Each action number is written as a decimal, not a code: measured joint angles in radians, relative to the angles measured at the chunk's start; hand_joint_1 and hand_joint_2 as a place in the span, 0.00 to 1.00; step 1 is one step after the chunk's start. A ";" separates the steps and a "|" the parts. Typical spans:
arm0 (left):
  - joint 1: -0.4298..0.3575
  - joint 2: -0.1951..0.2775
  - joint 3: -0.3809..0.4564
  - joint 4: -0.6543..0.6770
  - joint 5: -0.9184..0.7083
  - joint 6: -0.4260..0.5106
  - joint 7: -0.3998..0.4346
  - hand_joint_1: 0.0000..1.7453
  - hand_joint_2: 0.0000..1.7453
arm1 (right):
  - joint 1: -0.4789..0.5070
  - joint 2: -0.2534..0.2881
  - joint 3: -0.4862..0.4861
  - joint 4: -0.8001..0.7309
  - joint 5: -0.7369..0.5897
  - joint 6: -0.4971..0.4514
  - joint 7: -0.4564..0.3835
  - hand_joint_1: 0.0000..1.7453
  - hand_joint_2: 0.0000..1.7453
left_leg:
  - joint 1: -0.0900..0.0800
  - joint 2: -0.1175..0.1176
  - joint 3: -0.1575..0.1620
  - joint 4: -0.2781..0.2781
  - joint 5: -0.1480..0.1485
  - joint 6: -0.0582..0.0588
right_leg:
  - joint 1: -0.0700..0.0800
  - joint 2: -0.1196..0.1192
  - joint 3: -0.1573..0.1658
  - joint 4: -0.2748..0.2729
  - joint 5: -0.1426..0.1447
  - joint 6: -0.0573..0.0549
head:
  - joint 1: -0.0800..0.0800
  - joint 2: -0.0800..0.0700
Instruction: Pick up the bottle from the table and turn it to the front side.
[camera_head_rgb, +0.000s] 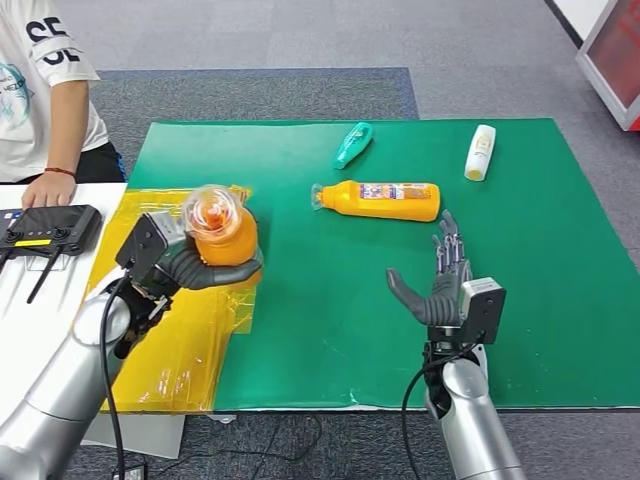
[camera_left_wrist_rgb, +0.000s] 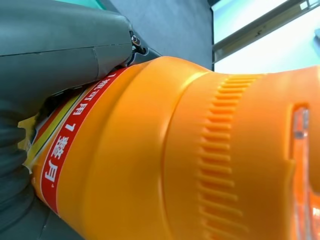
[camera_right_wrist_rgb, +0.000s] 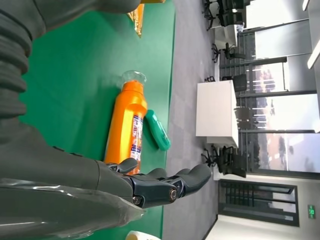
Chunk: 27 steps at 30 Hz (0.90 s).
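Observation:
My left hand (camera_head_rgb: 175, 268) grips an orange bottle (camera_head_rgb: 220, 230) above the yellow sheet (camera_head_rgb: 185, 340), its clear cap toward the camera. Up close in the left wrist view, the same orange bottle (camera_left_wrist_rgb: 181, 150) shows a red label strip and a ribbed neck beside my thumb (camera_left_wrist_rgb: 64, 45). A second orange bottle (camera_head_rgb: 381, 200) lies on its side on the green mat (camera_head_rgb: 340, 310); it also appears as the lying orange bottle (camera_right_wrist_rgb: 126, 122) in the right wrist view. My right hand (camera_head_rgb: 441, 285) hovers open over the mat, fingers (camera_right_wrist_rgb: 166, 185) spread, short of that bottle.
A teal bottle (camera_head_rgb: 352, 145) and a white bottle (camera_head_rgb: 481, 152) lie at the mat's far side. A person sits at the far left, a hand (camera_head_rgb: 49, 187) on the white table by a black controller (camera_head_rgb: 45, 228). The mat's front edge runs near my arms.

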 joint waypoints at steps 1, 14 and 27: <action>-0.003 0.001 -0.001 0.000 -0.005 0.003 0.002 1.00 1.00 | 0.000 0.000 0.000 0.000 0.001 0.000 0.001 0.00 1.00 | 0.000 0.000 0.000 0.000 0.000 0.000 | 0.000 0.000 0.000 0.000 0.000 0.000 | 0.000 0.000; -0.382 0.082 -0.164 0.287 -0.185 -0.186 0.232 1.00 1.00 | -0.031 0.000 0.004 0.015 0.050 0.001 0.043 0.00 1.00 | 0.000 0.000 -0.002 0.000 0.004 -0.003 | 0.000 0.001 -0.003 0.000 0.005 -0.001 | 0.000 0.000; -0.534 0.143 -0.298 0.504 -0.058 -0.285 0.217 1.00 1.00 | -0.076 0.002 0.046 0.065 0.076 -0.005 0.055 0.00 1.00 | 0.000 0.000 -0.004 0.000 0.005 -0.002 | 0.000 0.001 -0.004 0.000 0.005 -0.001 | 0.000 0.000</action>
